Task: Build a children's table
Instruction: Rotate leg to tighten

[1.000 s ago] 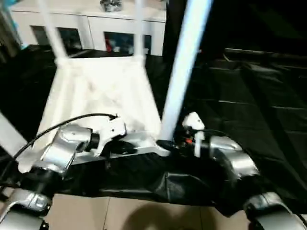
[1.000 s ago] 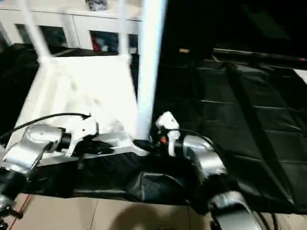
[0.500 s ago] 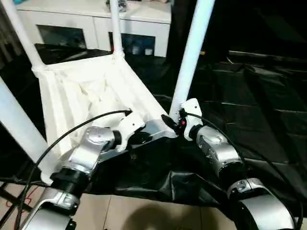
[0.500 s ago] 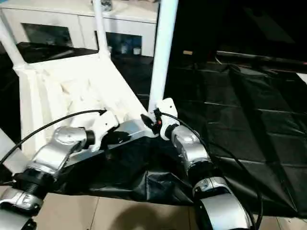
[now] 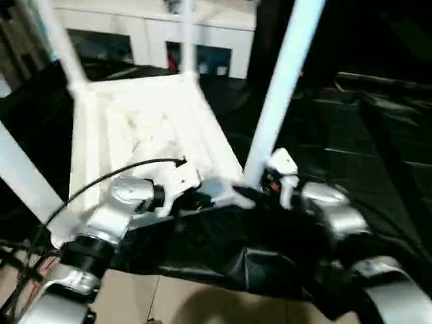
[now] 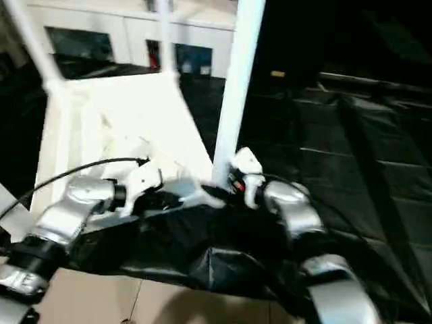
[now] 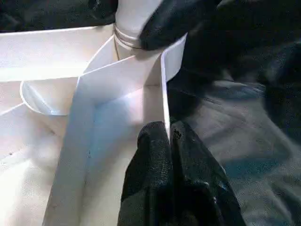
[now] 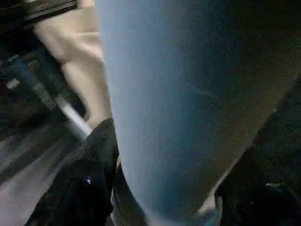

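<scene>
White children's table upside down (ribbed underside up), apparently four tapering legs upright.

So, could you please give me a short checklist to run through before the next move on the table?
1. Left gripper shut on the rim of the table top: ok.
2. Right gripper has its jaws on either side of the near leg, low down by its base: ok.
3. Near leg upright in its corner socket: ok; whether it is fully seated: cannot tell.
4. Two far legs standing in their sockets: ok.
5. Table top lying underside up on the black sheet: ok.
</scene>
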`<state>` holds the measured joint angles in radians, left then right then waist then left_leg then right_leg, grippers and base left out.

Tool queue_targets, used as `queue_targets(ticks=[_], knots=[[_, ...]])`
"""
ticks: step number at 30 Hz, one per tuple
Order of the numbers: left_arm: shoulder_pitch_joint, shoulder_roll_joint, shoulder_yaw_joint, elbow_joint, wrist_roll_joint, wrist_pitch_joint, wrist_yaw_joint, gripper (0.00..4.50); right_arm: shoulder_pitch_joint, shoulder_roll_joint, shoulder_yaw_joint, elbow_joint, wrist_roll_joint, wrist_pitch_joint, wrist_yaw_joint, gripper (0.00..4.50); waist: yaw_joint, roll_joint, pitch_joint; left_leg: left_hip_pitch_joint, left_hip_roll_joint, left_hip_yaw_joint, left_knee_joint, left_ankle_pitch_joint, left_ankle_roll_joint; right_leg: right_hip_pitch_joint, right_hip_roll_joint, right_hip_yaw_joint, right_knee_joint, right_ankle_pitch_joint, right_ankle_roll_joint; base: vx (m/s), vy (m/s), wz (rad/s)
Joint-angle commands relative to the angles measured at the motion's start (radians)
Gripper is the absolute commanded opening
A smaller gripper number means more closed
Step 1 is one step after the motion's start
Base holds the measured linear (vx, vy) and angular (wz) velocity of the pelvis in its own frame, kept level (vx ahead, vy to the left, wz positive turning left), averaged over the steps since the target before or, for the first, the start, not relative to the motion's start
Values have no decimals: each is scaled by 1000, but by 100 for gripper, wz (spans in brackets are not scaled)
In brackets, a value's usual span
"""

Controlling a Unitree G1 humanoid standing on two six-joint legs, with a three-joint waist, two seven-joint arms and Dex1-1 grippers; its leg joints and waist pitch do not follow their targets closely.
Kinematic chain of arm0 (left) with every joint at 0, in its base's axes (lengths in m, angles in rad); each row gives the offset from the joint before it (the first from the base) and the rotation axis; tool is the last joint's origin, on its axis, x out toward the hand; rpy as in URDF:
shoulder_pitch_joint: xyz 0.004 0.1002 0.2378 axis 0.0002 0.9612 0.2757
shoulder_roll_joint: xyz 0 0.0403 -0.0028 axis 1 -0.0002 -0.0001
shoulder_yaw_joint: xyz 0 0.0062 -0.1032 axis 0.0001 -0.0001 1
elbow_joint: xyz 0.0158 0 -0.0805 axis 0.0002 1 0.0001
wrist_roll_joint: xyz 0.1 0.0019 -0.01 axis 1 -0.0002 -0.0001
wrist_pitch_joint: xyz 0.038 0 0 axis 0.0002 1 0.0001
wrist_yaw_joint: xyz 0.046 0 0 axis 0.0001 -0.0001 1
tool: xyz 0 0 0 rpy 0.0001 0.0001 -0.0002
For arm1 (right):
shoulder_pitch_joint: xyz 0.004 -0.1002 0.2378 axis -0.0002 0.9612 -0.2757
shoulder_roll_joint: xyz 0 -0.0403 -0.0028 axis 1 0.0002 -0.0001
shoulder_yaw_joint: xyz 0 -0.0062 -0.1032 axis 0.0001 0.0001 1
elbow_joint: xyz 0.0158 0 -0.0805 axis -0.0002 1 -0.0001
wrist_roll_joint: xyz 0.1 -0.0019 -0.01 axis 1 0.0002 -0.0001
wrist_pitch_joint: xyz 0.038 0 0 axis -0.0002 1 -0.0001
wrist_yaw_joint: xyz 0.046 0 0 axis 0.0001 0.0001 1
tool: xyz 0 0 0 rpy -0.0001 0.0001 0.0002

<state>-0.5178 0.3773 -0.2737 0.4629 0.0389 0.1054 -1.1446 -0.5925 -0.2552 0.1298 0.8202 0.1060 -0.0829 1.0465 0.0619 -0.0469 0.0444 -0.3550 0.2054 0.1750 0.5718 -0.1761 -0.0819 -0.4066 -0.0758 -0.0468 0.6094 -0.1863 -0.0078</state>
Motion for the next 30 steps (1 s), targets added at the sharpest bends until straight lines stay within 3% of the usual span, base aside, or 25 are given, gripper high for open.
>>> queue_targets(ticks=[1,7,14,18,20,25,30], knots=[[-15,-25,-40,14,-24,-33,-49,0,23,2,55,-22,1,32,102,295,2,2,-56,2,24,7,-59,-206,70,50,-48,36,-64,-127,-248,0,0,0],[-48,-21,-38,76,-40,-60,-113,0,41,-44,91,-54,-10,55,204,256,12,0,-51,5,26,7,-63,-262,39,46,-53,37,-75,-255,-215,0,0,0],[-62,-24,-33,116,-33,-71,-126,0,49,-36,76,-73,12,93,217,222,16,2,-53,6,26,6,-64,-249,33,46,-53,37,-74,-243,-210,0,0,0],[-67,-28,-30,133,-22,-71,-104,0,58,-25,66,-73,20,104,202,212,18,2,-51,8,26,5,-66,-272,26,44,-54,38,-78,-281,-201,0,0,0],[-76,-41,-18,142,-4,-47,-39,0,66,6,33,-65,32,118,130,211,19,1,-49,10,27,4,-67,-284,21,42,-55,39,-81,-301,-193,0,0,0],[-84,-77,1,122,11,9,70,0,52,71,-18,-6,17,117,-84,208,10,7,-42,17,23,-5,-74,-366,-13,31,-59,36,-99,-468,-150,0,0,0],[-85,-159,17,92,26,88,218,0,13,175,-86,81,-1,127,-383,206,-20,6,-40,14,20,-14,-75,-420,-31,24,-60,29,-111,-573,-110,0,0,0]])
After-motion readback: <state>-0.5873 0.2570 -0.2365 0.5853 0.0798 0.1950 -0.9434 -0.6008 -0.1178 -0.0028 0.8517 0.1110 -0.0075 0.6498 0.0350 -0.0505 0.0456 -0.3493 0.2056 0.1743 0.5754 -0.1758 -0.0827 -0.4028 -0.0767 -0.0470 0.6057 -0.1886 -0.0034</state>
